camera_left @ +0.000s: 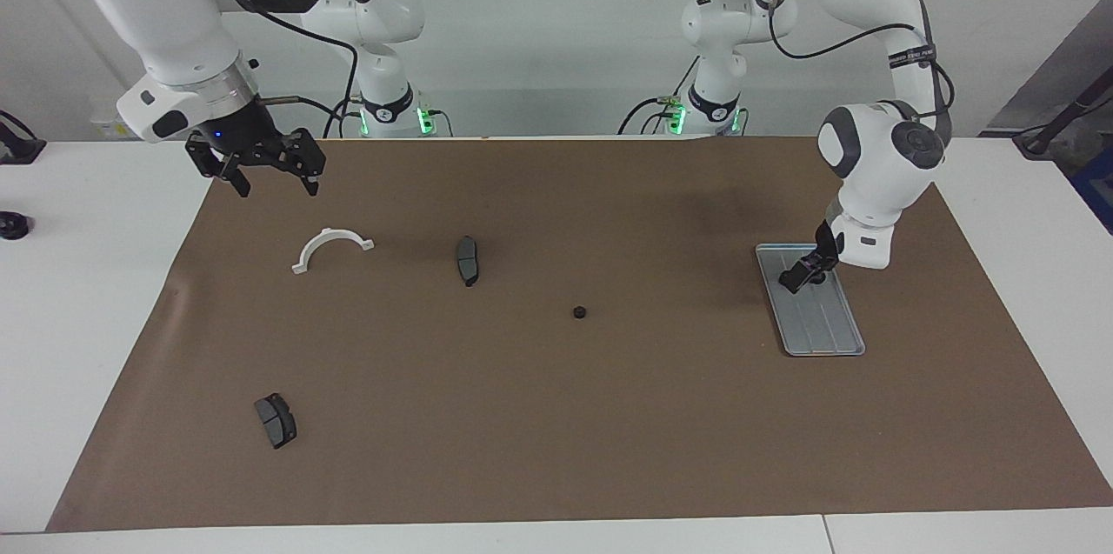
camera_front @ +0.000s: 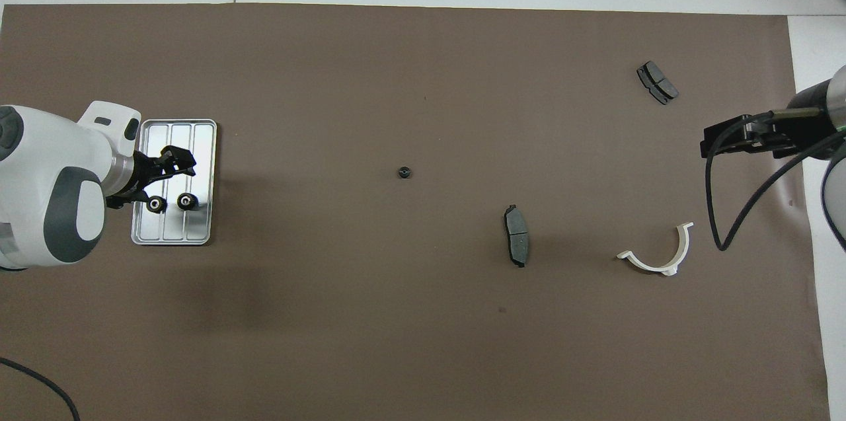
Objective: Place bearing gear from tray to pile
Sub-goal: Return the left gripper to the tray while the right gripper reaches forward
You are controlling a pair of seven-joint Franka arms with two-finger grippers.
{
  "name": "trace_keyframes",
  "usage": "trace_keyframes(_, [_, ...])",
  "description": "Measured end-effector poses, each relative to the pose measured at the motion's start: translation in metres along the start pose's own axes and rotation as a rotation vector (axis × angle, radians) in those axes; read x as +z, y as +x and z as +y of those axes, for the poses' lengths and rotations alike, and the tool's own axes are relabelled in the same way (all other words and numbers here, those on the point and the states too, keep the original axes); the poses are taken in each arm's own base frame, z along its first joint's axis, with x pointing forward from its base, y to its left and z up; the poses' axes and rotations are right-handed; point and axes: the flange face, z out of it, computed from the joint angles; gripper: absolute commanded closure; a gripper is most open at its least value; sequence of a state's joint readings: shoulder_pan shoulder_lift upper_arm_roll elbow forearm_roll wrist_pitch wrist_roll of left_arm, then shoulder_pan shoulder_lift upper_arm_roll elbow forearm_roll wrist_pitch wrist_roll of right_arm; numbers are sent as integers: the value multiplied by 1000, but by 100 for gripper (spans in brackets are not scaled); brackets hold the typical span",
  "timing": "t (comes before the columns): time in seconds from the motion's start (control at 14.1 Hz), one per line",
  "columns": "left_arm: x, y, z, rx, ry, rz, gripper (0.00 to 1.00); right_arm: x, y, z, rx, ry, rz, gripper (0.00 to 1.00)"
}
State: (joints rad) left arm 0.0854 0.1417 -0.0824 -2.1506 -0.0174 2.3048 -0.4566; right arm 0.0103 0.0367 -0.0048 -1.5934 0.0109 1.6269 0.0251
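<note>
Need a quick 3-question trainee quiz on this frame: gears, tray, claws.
1. How many gears lie in the tray?
2. True or false: the right claw is gripping the white half-ring.
3. The left claw is over: A) the lone gear on the mat, B) the tray, C) a brake pad.

Key:
1. Two, side by side at the tray's end nearer the robots.
2. False. It hovers open and holds nothing; the half-ring lies on the mat.
3. B.
</note>
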Motion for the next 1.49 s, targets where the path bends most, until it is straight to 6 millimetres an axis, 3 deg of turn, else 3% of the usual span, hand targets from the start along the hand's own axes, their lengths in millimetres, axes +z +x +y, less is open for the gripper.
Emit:
trace_keyframes(0.43, [23, -18, -7, -61, -20, 41, 40, 0, 0, 0, 0, 0, 0, 0])
trace_keyframes(0.71, [27, -21, -7, -67, -25, 50, 45, 0, 0, 0, 0, 0, 0, 0])
trace_keyframes(1.28, [32, -22, -6, -64, -35, 67, 47, -3, 2, -1, -1, -1, 25, 0])
trace_keyframes(1.42, [34, -23, -5, -63, -37, 68, 56, -5, 5, -10, -23, -22, 51, 0])
trace_keyframes(1.49, [34, -23, -5, -63, -38, 70, 69, -4, 5, -25, -54, -45, 61, 0])
